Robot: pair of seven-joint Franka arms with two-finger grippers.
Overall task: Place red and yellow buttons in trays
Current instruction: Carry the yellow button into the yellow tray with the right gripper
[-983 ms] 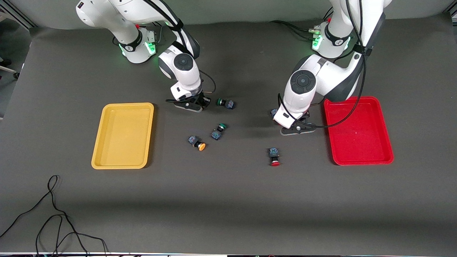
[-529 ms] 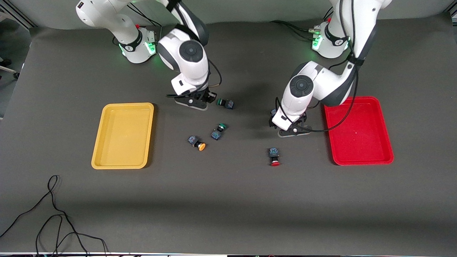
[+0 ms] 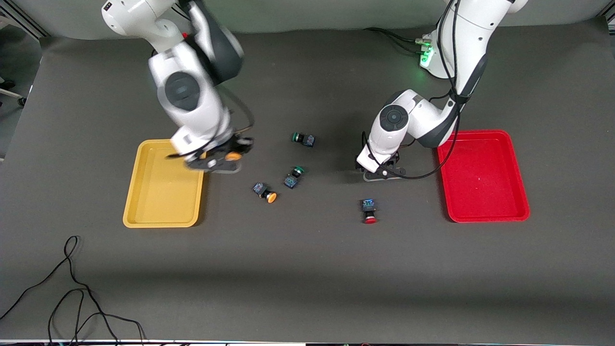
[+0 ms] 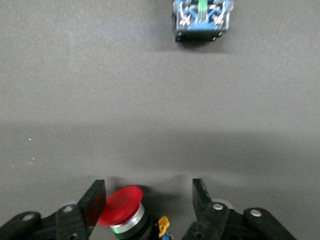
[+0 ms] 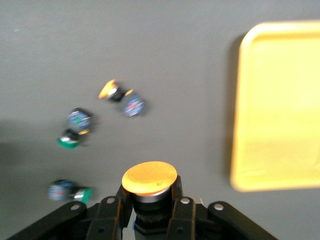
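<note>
Yellow button (image 5: 149,178) is being gripped by the right gripper (image 3: 226,156) beside the yellow tray's (image 3: 144,211) rim; a red button (image 4: 121,206) is being straddled by the open left gripper (image 4: 149,200).

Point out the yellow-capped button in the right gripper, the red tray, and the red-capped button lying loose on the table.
held yellow-capped button (image 5: 149,178), right wrist view, on its cap
red tray (image 3: 521,170), front view, on its rim
loose red-capped button (image 3: 369,211), front view, on its body

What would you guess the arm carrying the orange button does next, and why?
Probably carry it a little farther, over the yellow tray and let go. The right gripper is shut on a yellow button short of the tray's rim nearest the other buttons, not yet over its floor. The left gripper straddles a red button.
</note>
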